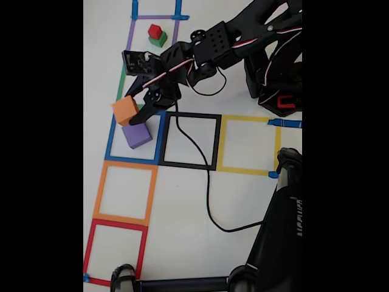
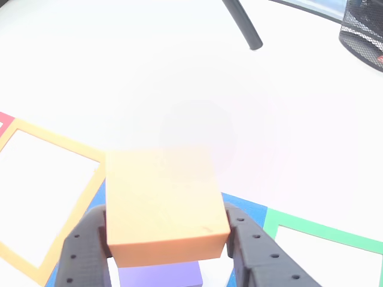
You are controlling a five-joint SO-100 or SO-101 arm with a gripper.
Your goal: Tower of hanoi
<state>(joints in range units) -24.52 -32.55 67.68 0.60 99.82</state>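
The black two-finger gripper held the plain orange cube clamped between its jaws, just above the larger plain purple cube, which sat in the blue tape square near the white worktop's left edge in the fixed view; the small red cube sat on the green cube near the top edge. The placing would likely go best with the orange cube centred and level over the purple one before lowering; release should wait for contact.

Fixed view: high above, looking down on the whole table. Other view: close, low. Shared: orange cube.

In the other view the orange cube hides most of the purple cube, cut off below.
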